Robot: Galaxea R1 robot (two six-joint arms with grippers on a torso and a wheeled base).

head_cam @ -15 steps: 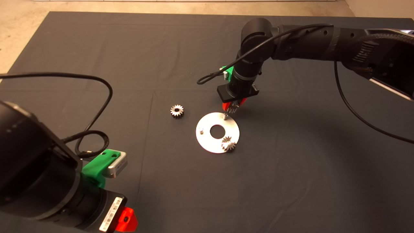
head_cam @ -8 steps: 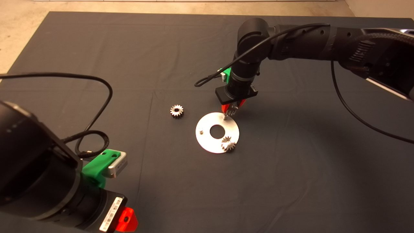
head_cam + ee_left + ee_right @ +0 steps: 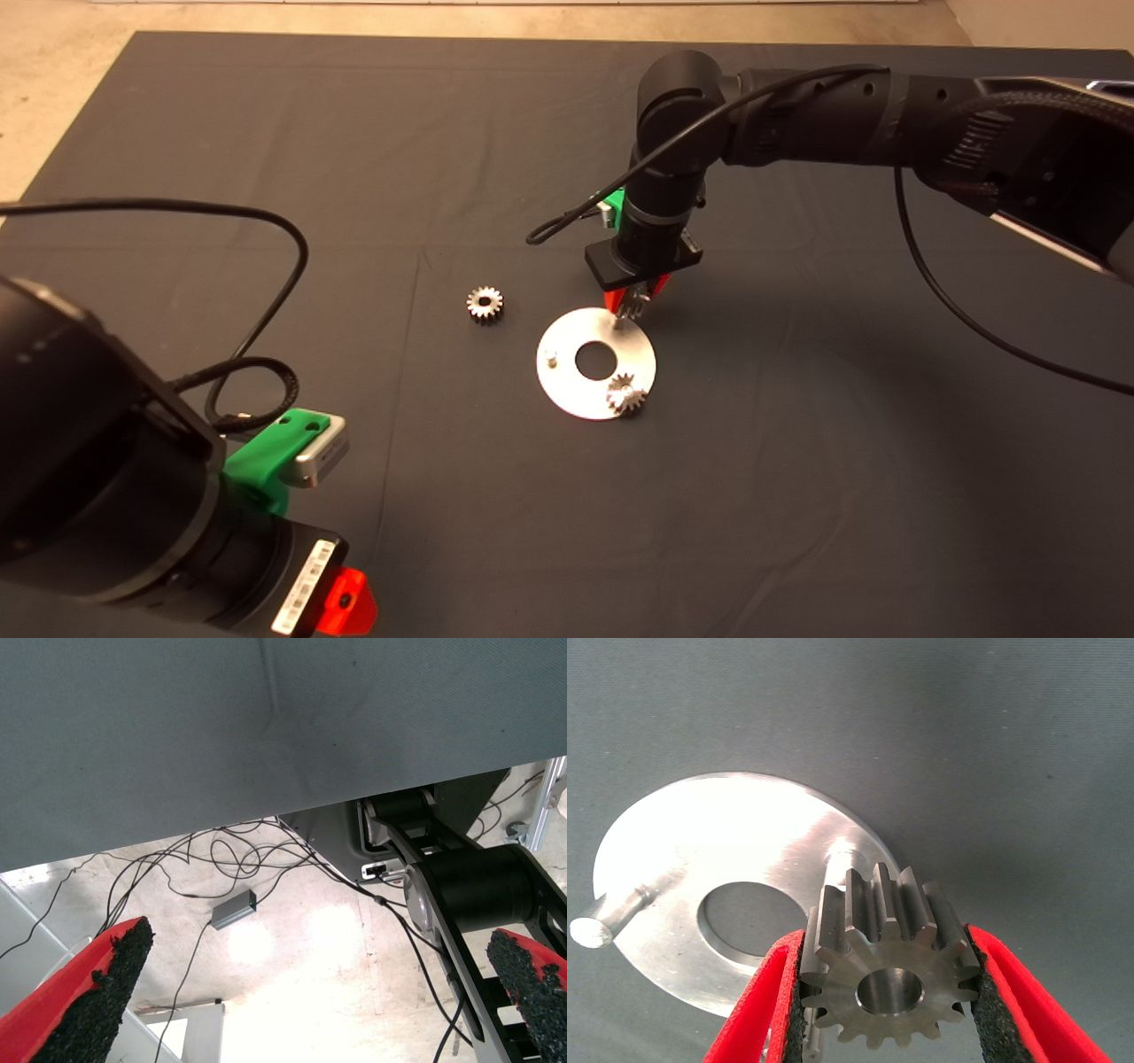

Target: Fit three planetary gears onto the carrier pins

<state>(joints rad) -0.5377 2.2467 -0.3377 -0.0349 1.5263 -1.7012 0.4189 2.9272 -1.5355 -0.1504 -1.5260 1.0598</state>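
One gear stays clamped in the right claw, now shifted slightly leftward over the disc's far pin.

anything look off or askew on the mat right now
Nothing stands out. One gear sits on the disc, another lies flat on the mat, and the right gripper holds the third above a pin.

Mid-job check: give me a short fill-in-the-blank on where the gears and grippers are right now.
1. The right gripper is shut on a ____.
2. On the disc, ____ gear already sits on a pin.
3. The spare gear lies on the ____, apart from the disc.
4. The left gripper waits with its fingers ____.

Missing words: gear; one; mat; open
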